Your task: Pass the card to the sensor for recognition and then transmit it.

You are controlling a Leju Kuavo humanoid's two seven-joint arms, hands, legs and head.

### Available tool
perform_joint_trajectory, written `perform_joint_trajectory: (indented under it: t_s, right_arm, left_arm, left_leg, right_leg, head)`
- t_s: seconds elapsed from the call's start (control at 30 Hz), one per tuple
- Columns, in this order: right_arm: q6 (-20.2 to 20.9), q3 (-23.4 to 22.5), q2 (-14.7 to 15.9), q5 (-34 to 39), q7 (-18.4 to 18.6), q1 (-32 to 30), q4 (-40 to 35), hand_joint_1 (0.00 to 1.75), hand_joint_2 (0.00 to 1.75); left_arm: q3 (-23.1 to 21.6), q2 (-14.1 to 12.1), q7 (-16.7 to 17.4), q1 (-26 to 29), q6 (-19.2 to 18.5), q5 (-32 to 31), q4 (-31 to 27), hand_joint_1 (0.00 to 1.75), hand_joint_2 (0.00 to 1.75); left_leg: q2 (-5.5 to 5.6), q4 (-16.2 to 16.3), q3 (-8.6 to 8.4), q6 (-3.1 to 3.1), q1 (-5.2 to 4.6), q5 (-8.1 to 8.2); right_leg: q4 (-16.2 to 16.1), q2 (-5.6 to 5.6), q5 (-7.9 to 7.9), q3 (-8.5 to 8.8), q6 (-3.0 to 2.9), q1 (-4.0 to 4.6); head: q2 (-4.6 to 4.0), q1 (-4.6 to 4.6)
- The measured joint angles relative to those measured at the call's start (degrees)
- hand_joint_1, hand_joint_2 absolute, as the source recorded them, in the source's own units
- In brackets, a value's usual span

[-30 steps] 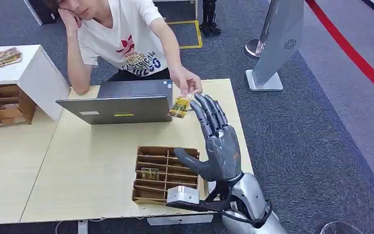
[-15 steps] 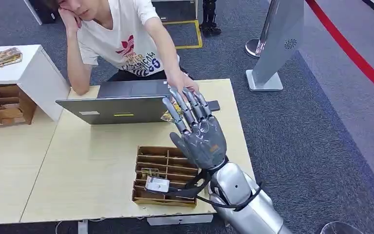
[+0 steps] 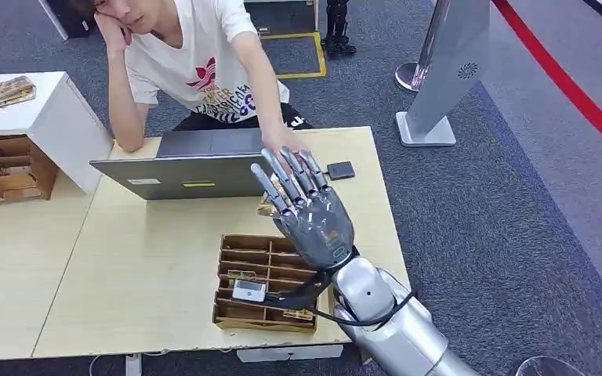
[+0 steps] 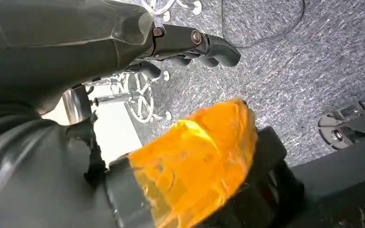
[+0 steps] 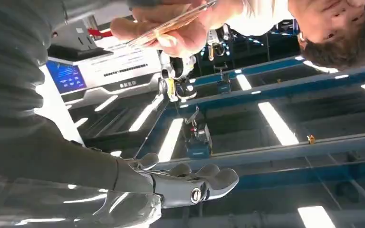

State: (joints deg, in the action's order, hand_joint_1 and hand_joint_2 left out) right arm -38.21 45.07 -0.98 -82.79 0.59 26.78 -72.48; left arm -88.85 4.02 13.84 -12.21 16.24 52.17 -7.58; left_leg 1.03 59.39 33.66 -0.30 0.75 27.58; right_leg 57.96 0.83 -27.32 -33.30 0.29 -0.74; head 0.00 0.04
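head view: the right robot hand point(image 3: 311, 211) is hovering above the table point(image 3: 149, 266) with its fingers spread and nothing in it, palm facing away, just in front of the laptop point(image 3: 196, 164). the card point(image 3: 266, 207) is peeking out just behind the robot hand, near the person's hand point(image 3: 276, 149), which is reaching down to it; whether that hand is gripping the card cannot be told here. a small black sensor point(image 3: 339, 170) is lying on the table just beside the fingertips. a wooden rack point(image 3: 262, 280) is sitting near the table's front edge, with cards in two slots.

left wrist view: the left robot hand point(image 4: 180, 45) is hanging over grey carpet point(image 4: 304, 57), its fingers held open with nothing between them.

right wrist view: the right robot hand point(image 5: 190, 183) is showing its fingers stretched out and apart. the person's hand point(image 5: 180, 35) is pinching the card point(image 5: 171, 23) edge-on, well apart from the robot's fingers.
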Motion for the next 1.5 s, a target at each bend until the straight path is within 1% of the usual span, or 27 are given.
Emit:
perform_joint_trajectory:
  t_s: [0.4,0.8,0.9,1.0,1.03,1.1,1.17,1.23,1.3,1.37,1.43,1.5]
  right_arm:
    - [0.0,0.1,0.0,0.0,0.9,0.2,1.7,1.75,1.75]
    - [0.0,0.1,-0.2,0.8,1.0,0.0,2.0,1.75,1.75]
    - [0.0,0.0,-0.3,2.2,0.9,-0.3,2.0,1.75,1.75]
    - [0.2,-0.4,-0.6,5.9,-0.1,-1.0,1.8,1.75,1.75]
    - [0.5,-0.6,-0.8,7.7,-0.6,-1.4,1.5,1.75,1.75]
    - [3.8,-1.3,-1.2,16.7,-2.8,-2.7,-0.2,1.75,1.75]
    - [8.8,-2.6,-2.0,30.9,-5.1,-4.8,-4.0,1.75,1.75]
    - [14.3,-4.0,-2.6,43.6,-6.7,-6.6,-7.8,1.75,1.75]
    - [18.5,-5.3,-2.9,54.1,-7.7,-8.6,-11.6,1.75,1.75]
    - [20.7,-6.6,-3.1,61.0,-8.2,-10.1,-14.6,1.75,1.75]
    - [24.1,-8.2,-3.1,70.7,-8.6,-11.7,-17.8,1.75,1.75]
    - [26.6,-9.5,-3.1,78.1,-8.7,-13.3,-20.1,1.75,1.75]
  left_arm:
    - [0.0,0.7,0.2,0.0,-0.2,-0.2,0.0,0.0,0.0]
    - [0.0,0.7,0.3,0.0,-0.1,-0.2,0.0,0.0,0.0]
    - [0.0,0.7,0.3,0.0,0.0,-0.2,0.0,0.0,0.0]
    - [0.0,0.7,0.3,0.0,0.0,-0.1,0.0,0.0,0.0]
    - [0.0,0.7,0.3,0.0,0.1,0.0,0.0,0.0,0.0]
    - [0.0,0.7,0.3,0.0,0.3,0.5,0.0,0.0,0.0]
    - [0.0,0.7,0.1,0.2,0.6,1.3,0.0,0.0,0.0]
    - [0.0,0.7,-0.3,0.4,1.0,2.0,0.0,0.0,0.0]
    - [0.0,0.7,-0.5,0.5,1.3,2.7,0.0,0.0,0.0]
    - [0.0,0.7,-0.9,0.7,1.6,3.2,0.0,0.0,0.0]
    - [0.1,0.6,-1.3,0.9,2.1,3.8,0.0,0.0,0.0]
    - [0.2,0.6,-1.6,1.0,2.3,4.4,0.0,0.0,0.0]
  left_leg:
    - [-0.01,0.0,0.0,0.0,0.0,0.0]
    - [-0.01,0.0,0.0,0.0,0.0,0.0]
    - [-0.01,0.0,0.0,0.0,0.0,0.0]
    - [-0.01,0.0,0.0,0.0,0.01,0.0]
    - [-0.01,0.0,-0.01,0.0,0.01,0.0]
    - [-0.01,0.0,-0.01,0.0,0.01,0.0]
    - [0.0,0.0,0.01,0.0,0.01,0.0]
    - [0.0,0.0,0.01,0.0,0.01,0.01]
    - [0.0,0.0,0.02,0.01,0.01,0.02]
    - [0.0,0.0,0.03,0.01,0.01,0.02]
    - [-0.01,0.0,0.03,0.01,0.01,0.02]
    - [-0.01,0.0,0.03,0.02,0.0,0.02]
  right_leg:
    - [0.0,0.0,0.0,0.0,0.0,0.0]
    - [0.0,0.01,0.0,0.0,0.0,0.0]
    - [0.0,0.0,0.0,-0.01,0.0,0.0]
    - [0.0,0.0,0.0,-0.01,0.0,0.0]
    - [0.0,0.0,0.0,-0.01,0.0,0.0]
    - [0.0,0.0,0.0,-0.01,0.0,0.0]
    - [0.0,-0.01,-0.01,-0.02,0.0,0.0]
    - [0.0,0.01,-0.01,-0.03,0.0,0.0]
    - [0.0,-0.01,-0.03,-0.03,0.0,0.0]
    - [0.0,-0.01,-0.03,-0.03,0.01,0.0]
    - [0.0,-0.01,-0.03,-0.03,0.01,0.0]
    - [0.0,-0.01,-0.03,-0.03,0.01,0.0]
  head:
    - [0.0,0.0]
    - [0.0,0.0]
    - [0.0,0.0]
    - [0.0,0.0]
    - [0.0,0.0]
    - [0.0,0.0]
    - [0.0,0.02]
    - [0.0,0.02]
    - [0.0,0.0]
    - [0.0,0.0]
    - [0.0,0.0]
    - [0.0,0.0]
